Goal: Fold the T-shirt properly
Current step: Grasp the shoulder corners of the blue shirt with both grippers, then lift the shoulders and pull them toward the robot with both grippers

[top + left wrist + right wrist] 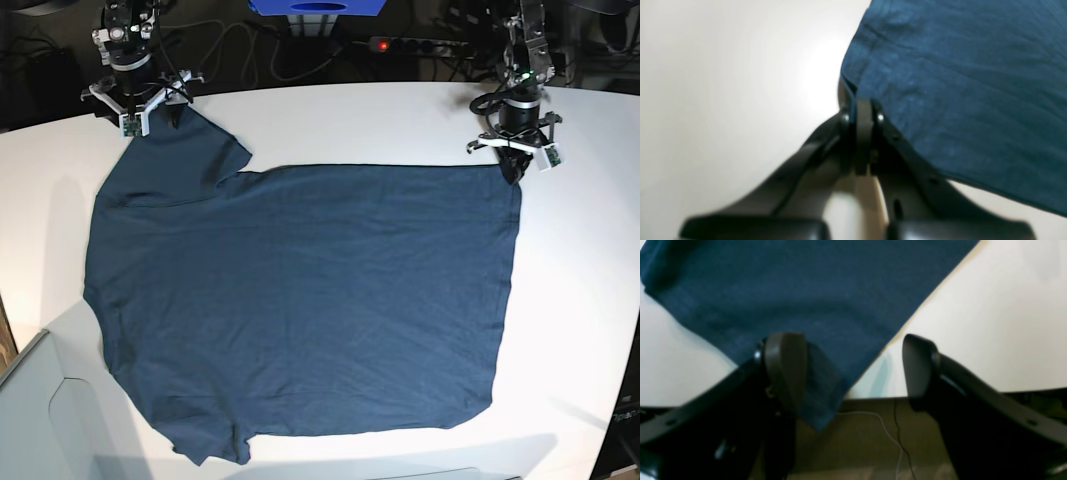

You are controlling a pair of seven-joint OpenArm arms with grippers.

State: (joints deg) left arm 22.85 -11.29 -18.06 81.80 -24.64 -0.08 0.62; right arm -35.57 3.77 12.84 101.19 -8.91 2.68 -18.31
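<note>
Navy cotton fills most of my base view right now: the T-shirt is spread flat on the white table, near edge pretty close to me, sleeves off to one side and the hem to the other. Some soft wrinkles but no bunching that I can see.

Further back, both arms sit at the far corners. My left gripper has its jaws pressed together on the hem corner; in the wrist view the cloth edge runs straight into the pinch. My right gripper has its jaws spread wide, with the tip of the far sleeve draped against one finger and hanging over the table edge. So nothing is held on that side.

My take on doing this step well: I'd get the right jaws properly around that sleeve tip before pulling anything, catching both layers if possible, not just the overhanging flap. Then lift both corners evenly and bring them toward me together, keeping the far edge taut so the fold line lands straight. Uneven height probably skews it.
</note>
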